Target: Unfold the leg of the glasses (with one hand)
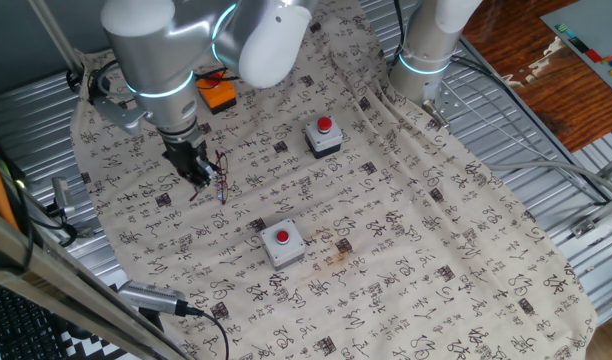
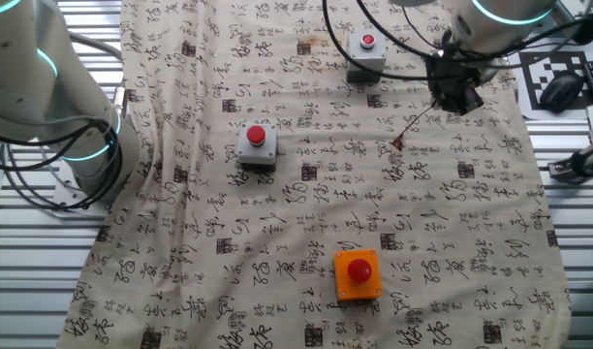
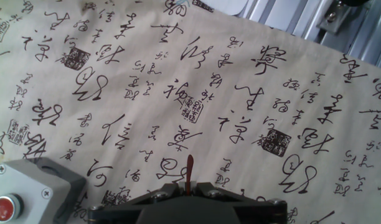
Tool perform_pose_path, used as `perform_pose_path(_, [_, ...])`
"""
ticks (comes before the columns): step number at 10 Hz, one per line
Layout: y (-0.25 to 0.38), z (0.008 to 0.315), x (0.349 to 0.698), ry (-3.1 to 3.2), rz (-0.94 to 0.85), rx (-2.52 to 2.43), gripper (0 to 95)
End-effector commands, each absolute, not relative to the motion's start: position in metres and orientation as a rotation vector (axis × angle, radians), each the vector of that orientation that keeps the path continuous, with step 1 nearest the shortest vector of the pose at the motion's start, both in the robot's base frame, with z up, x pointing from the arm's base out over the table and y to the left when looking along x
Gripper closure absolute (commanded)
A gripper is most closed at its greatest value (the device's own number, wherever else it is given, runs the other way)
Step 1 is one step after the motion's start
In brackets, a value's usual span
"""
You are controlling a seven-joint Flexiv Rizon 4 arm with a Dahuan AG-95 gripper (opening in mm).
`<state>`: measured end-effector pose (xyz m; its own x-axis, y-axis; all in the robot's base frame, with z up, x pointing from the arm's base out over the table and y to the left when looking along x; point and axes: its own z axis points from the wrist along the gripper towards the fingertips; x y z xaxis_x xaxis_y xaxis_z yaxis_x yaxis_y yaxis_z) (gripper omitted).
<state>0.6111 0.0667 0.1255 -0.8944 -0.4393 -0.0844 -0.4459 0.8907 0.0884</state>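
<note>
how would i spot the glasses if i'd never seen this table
Start at the cloth printed with black characters, then find the arm's black gripper near its edge. The glasses hang at its fingertips: thin reddish-brown wire, unlike the blocky grey button boxes nearby.

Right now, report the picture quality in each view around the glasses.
One fixed view: evenly lit, but the glasses are thin and hard to resolve below the gripper. The other fixed view: sharp, soft shadows. Hand view: cloth sharp; fingers dark at the bottom edge.
</note>
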Motion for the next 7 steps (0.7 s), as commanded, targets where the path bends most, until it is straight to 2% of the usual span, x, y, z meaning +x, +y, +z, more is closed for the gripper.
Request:
perform_pose_path(1, [0.0667, 0.1251, 0.6113, 2.989, 0.161, -0.695, 76.0])
perform_pose_path(6, [0.0657, 0.1324, 0.6086, 2.994, 0.148, -0.748, 76.0])
perform_pose_path(7, [0.0664, 0.1305, 0.6069, 2.992, 0.132, -0.769, 95.0])
